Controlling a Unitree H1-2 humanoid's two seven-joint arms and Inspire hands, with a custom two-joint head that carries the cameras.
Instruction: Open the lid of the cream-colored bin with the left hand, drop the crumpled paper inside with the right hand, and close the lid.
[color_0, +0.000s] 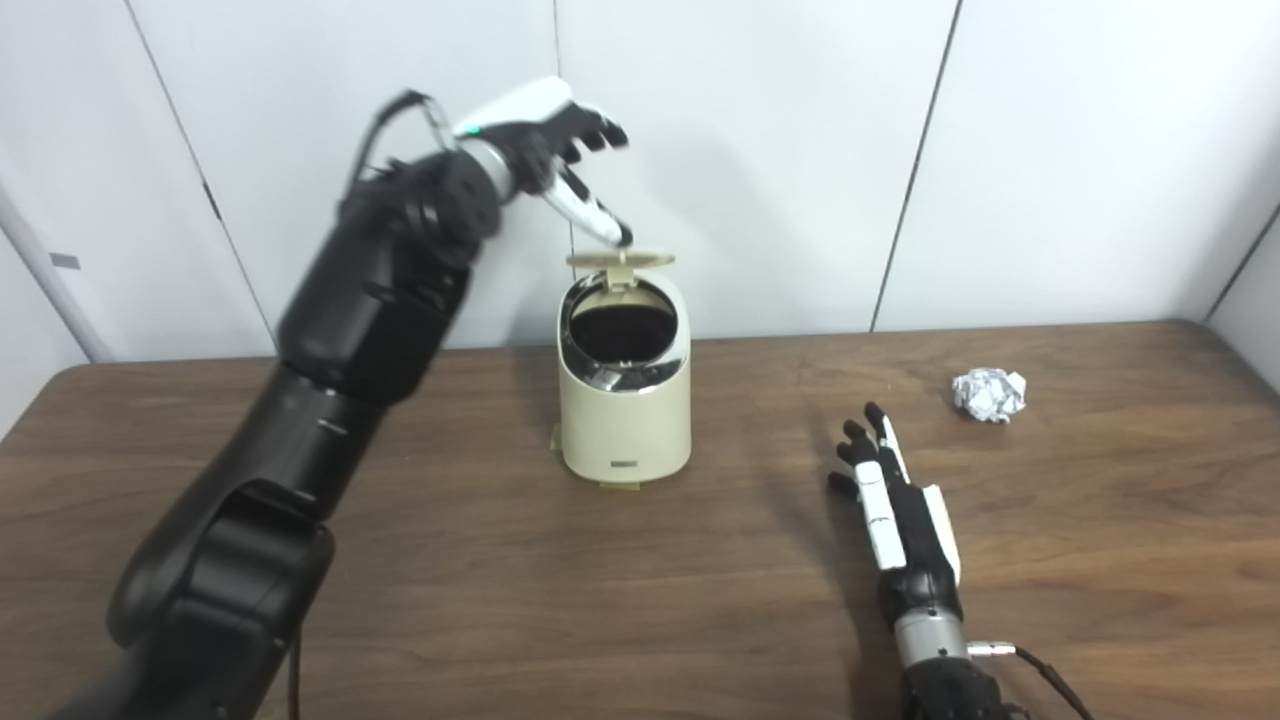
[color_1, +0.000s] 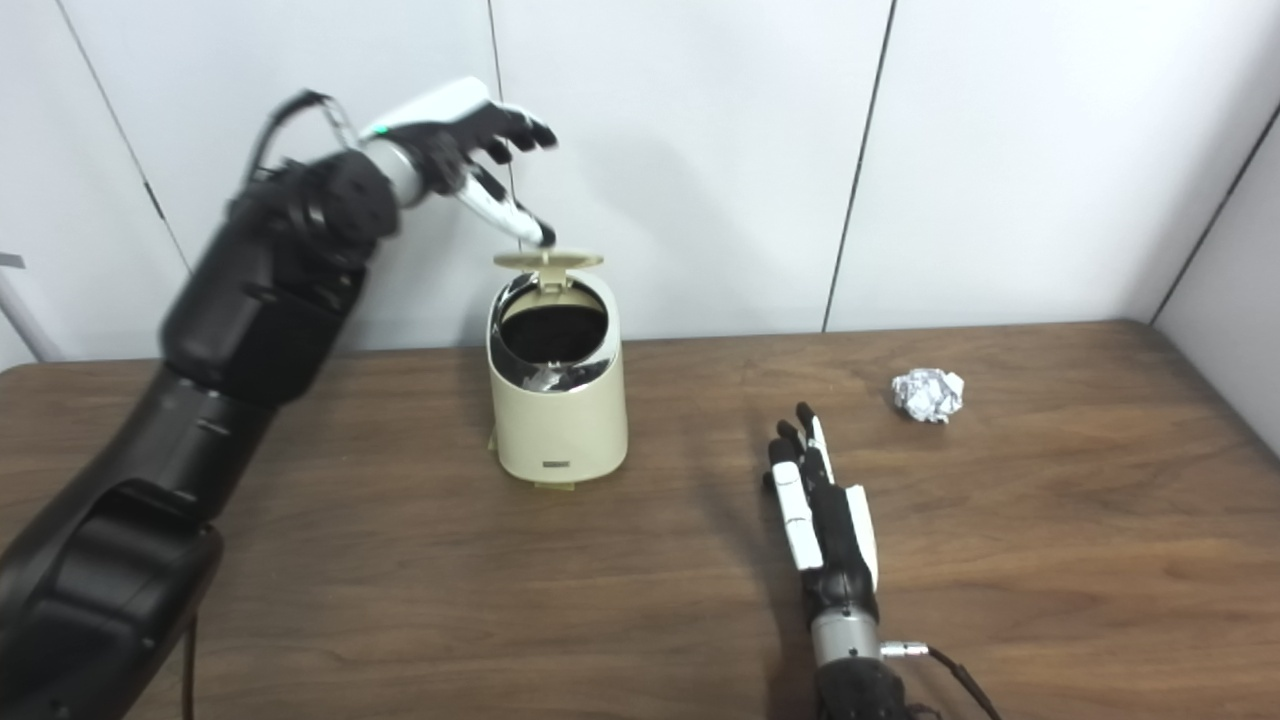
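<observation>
Cream-coloured, the bin (color_0: 624, 400) is seen at the centre of the left eye view, its lid (color_0: 620, 258) raised, with the left hand (color_0: 545, 150) spread above it, one fingertip at the lid. In the right eye view, the crumpled paper (color_1: 928, 394) is shown right of centre on the surface (color_1: 1050, 560), apart from the right hand (color_1: 822, 510), which is held above the table, fingers straight, holding nothing.

Bin (color_0: 625, 400) stands on table (color_0: 500, 600), crumpled paper (color_0: 989, 394) well right.

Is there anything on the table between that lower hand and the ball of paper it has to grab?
Nothing visible. Only bare table lies between the right hand and the crumpled paper, which sits beyond it and to its right.
</observation>
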